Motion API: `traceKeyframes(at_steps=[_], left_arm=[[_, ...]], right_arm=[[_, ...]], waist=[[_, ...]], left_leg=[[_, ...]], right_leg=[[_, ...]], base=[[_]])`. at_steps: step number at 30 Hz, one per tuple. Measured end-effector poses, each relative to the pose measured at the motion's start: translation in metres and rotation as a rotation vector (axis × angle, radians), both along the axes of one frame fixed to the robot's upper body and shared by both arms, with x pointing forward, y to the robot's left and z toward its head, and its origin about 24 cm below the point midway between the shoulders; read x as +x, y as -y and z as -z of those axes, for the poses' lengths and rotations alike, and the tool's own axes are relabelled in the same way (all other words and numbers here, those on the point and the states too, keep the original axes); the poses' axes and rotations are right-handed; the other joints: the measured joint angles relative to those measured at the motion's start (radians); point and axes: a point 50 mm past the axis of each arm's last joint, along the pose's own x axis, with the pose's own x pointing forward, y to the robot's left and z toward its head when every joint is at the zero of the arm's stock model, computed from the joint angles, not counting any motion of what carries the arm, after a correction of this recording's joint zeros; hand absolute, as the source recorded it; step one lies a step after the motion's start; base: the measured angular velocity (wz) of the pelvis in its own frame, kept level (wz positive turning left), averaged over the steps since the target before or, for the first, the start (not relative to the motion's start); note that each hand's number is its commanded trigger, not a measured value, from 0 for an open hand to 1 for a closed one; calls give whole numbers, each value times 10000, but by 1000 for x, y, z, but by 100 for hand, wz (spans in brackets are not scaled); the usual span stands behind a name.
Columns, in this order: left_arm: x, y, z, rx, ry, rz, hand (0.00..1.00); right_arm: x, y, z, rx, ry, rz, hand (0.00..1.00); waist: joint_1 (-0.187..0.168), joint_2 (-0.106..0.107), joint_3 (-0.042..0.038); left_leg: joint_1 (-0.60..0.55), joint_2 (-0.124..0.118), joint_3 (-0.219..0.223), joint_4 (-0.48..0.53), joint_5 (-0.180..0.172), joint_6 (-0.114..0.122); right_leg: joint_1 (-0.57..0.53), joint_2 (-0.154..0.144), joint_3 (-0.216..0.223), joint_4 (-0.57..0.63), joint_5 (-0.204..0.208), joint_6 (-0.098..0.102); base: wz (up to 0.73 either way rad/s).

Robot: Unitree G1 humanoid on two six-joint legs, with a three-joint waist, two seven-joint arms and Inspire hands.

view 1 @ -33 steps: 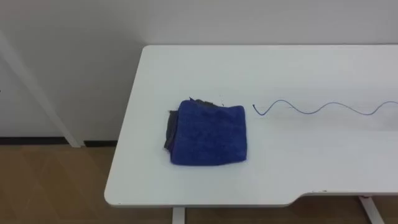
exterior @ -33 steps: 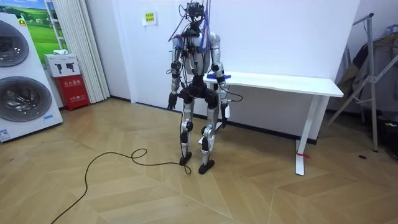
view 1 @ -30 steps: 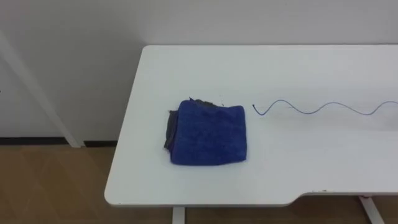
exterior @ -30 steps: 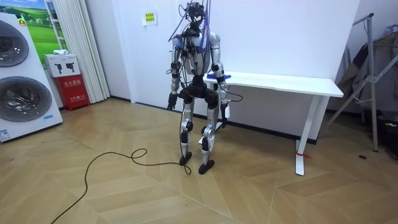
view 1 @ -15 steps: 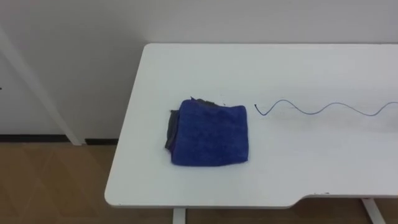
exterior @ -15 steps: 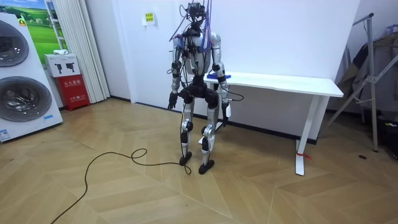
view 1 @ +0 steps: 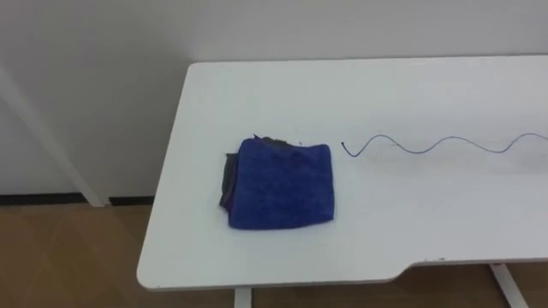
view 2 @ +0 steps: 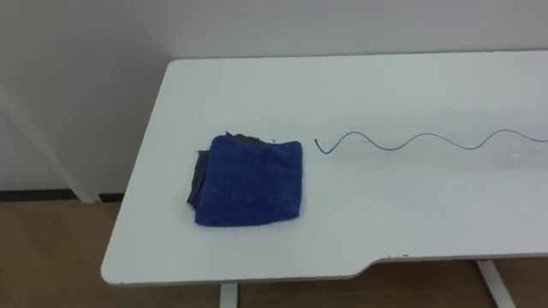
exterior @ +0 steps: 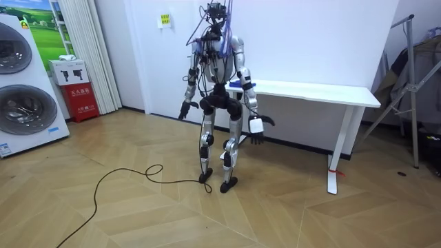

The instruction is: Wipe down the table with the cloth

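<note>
The fingers [exterior: 260,140] of my right hand [exterior: 258,132] are spread and straight with nothing in them. In the room view the hand hangs out from the hip, below the bench's edge. My left hand [exterior: 184,110] is held out on the other side, on the room view's left. As far as I can make out, it is loose and empty too. The robot stands upright at the bench's left end, facing the wall.

The folded blue terry cloth [view 1: 281,182] lies flat on the white bench [view 1: 257,94], near the left end and towards the front edge. The edge of a dark grey layer [view 1: 227,180] peeks out from under its left side. A wavy blue pen line [view 1: 428,145] starts just beside the cloth's upper right corner and runs off to the right along the bench top. Neither hand is touching the cloth.

I judge the cloth to be light, soft and limp. Pinched by one edge, it will probably unfold or leave the grey layer behind. The bench top looks smooth, so the stack should slide readily. I would set the right palm flat on the middle of the top face, fingers spread to pin both layers, press down, then push right along the line.
</note>
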Motion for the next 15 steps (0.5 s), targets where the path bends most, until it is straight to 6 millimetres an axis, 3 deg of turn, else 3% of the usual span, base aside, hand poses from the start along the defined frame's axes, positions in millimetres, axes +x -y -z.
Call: traceKeyframes(at_steps=[4,6,10,12,13,15], left_arm=[[3,-26,-12,774,203,38,0],[11,-34,-16,1034,514,142,0],[20,-32,-17,1079,836,578,0],[24,-28,-15,1004,962,846,0],[25,-28,-15,1004,1035,879,0],[26,-26,-16,1006,1081,1147,0]], right_arm=[[20,50,-24,-2098,354,907,0],[48,77,-42,-3430,789,810,0],[103,102,-74,-5685,2095,203,0],[139,112,-102,-7196,2858,-607,0],[146,115,-110,-7636,3020,-841,0],[176,116,-148,-9606,3741,-1954,0]], waist=[[-169,-271,-5],[-296,-416,28],[-254,-515,1],[-263,-487,-30],[-252,-486,-26],[-17,-436,-15]], left_leg=[[-8,-3,92,5,5,-6],[-32,-3,144,20,4,-5],[-269,39,327,34,5,-4],[-339,38,366,-2,5,-4],[-340,36,368,-16,5,-4],[-310,38,359,-62,5,-4]], right_leg=[[7,21,171,-113,2,-5],[-74,19,219,-130,2,-4],[-477,45,332,83,28,-5],[-614,57,397,113,37,-8],[-627,60,417,109,37,-8],[-665,70,473,98,37,-8]], base=[[-10],[-6],[-10],[-7],[0],[-13]])
